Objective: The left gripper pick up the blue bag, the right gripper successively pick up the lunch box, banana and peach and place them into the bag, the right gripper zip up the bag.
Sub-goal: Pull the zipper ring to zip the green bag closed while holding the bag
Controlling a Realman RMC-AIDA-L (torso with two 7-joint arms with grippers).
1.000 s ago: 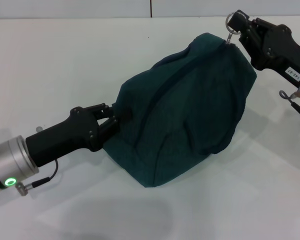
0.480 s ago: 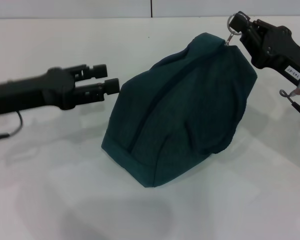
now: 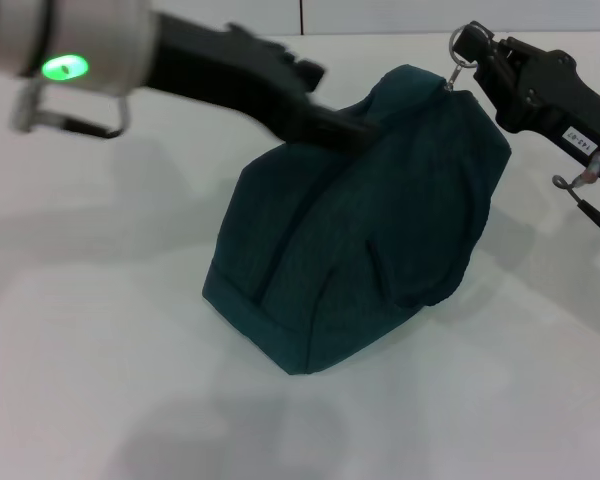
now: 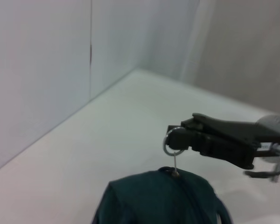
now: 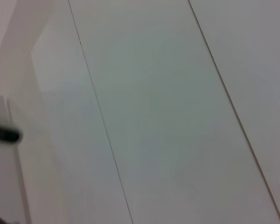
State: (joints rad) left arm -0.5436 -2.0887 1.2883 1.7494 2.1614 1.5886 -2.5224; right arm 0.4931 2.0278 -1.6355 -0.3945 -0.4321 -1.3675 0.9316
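Blue bag [image 3: 360,230], right pincer [image 3: 472,52] on ring pull [image 3: 463,46]

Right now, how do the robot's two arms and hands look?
The left hand is matt black on a silver wrist cuff with a green ring light and a thin cable loop. The right hand is black too, with a small white label and thin cables.

Left arm: I note a silver metal wrist cuff with a glowing green ring light, and a thin grey cable looped under it. Left tool [image 3: 355,135] is matte black, angular and tapering.

Right tool [image 3: 467,47]: matte black, blocky housing with a small white label of dark print. Thin silver wires with ring terminals hang beneath its body.
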